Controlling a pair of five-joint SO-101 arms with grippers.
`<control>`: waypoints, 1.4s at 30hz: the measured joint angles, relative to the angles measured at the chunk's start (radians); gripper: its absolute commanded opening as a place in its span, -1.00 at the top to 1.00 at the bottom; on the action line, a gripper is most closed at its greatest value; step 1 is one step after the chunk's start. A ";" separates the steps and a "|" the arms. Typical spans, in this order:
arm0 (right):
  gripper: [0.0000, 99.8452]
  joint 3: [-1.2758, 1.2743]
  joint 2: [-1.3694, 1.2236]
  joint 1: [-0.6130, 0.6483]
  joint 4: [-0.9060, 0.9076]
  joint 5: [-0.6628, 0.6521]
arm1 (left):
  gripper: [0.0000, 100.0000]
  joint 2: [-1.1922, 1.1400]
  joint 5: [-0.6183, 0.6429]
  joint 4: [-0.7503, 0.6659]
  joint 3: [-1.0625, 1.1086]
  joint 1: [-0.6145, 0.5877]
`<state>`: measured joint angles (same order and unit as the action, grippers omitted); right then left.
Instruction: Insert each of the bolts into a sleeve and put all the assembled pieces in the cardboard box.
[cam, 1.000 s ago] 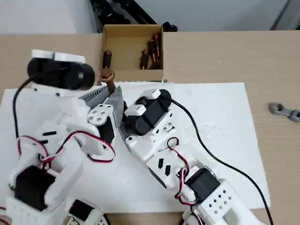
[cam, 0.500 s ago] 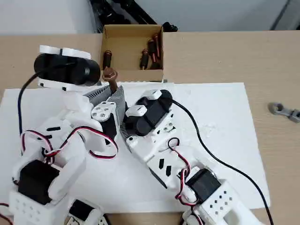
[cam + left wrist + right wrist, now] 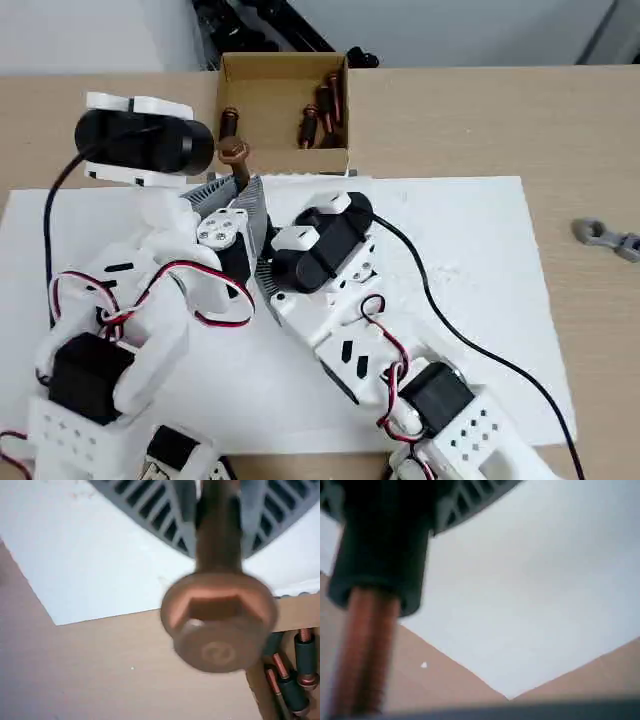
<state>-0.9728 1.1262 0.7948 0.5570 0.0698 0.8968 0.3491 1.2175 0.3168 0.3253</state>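
Note:
A copper bolt (image 3: 233,152) sticks up out of my left gripper (image 3: 243,192), which is shut on its shaft just in front of the cardboard box (image 3: 283,58). In the left wrist view the bolt's flanged hex head (image 3: 218,620) hangs past the grey ribbed fingers (image 3: 145,510). My right gripper (image 3: 262,232) sits tight against the left one, shut on a black sleeve (image 3: 380,555). The copper shaft (image 3: 362,650) comes out of that sleeve. Several assembled pieces (image 3: 325,105) lie inside the box, and one more (image 3: 229,125) lies along its left wall.
Both arms stand on a white paper sheet (image 3: 470,260) that covers part of the tabletop. A small metal part (image 3: 605,238) lies on the bare wood at the far right. The box corner with assembled pieces (image 3: 295,680) is close to the bolt head.
My left arm has moved slightly toward the box, carrying the bolt head up and a little right. The right arm has shifted along with it.

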 measured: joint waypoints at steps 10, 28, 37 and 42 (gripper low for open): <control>0.99 0.000 0.000 0.002 0.000 0.000 | 0.98 -0.003 0.000 0.000 0.015 -0.003; 0.99 0.000 0.002 0.002 0.000 -0.003 | 0.98 -0.003 0.074 0.058 -0.002 -0.003; 0.99 0.000 0.002 0.002 0.000 -0.003 | 0.98 -0.003 0.083 0.058 -0.002 -0.003; 0.99 0.000 0.002 0.002 0.000 -0.003 | 0.98 -0.003 0.083 0.058 0.015 -0.003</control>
<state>-0.9728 1.1278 0.7963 0.5570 0.0667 0.8938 0.4319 1.2758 0.3322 0.3222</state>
